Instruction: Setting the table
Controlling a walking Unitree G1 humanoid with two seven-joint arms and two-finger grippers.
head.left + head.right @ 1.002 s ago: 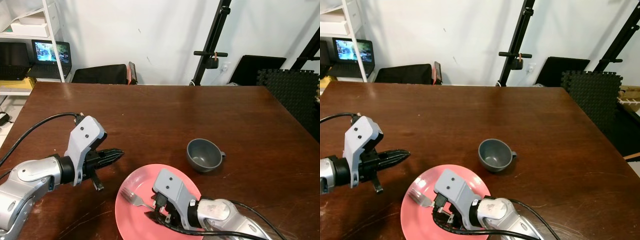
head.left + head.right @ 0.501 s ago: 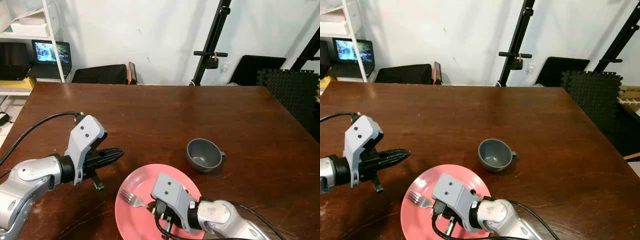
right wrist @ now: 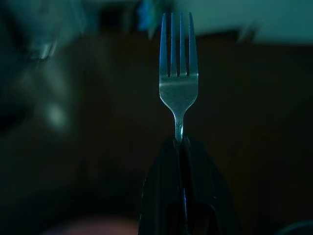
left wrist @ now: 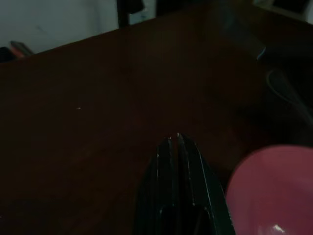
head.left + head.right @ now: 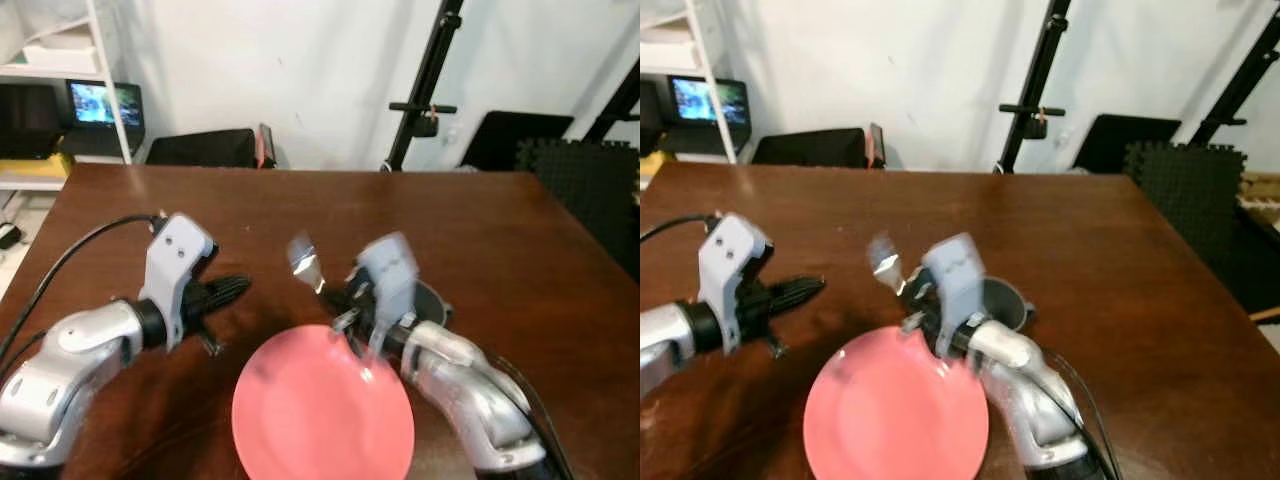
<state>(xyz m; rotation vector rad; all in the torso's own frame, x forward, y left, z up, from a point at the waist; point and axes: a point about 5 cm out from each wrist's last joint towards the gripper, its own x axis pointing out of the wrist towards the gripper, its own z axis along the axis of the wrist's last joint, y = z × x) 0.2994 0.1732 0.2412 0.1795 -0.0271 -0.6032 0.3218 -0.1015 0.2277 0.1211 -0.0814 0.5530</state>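
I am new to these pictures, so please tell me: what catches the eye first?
The right gripper holds a fork up in the air, above the far edge of the pink plate near the table's front edge. Left of the plate, the left gripper hovers shut.

The right gripper (image 3: 180,142), which was low over the pink plate (image 5: 320,410) a second ago, is now lifting clear of it, carrying the fork (image 3: 178,73) upward. The fork is leaving the plate and standing out beyond the fingertips, tines pointing away from the gripper.
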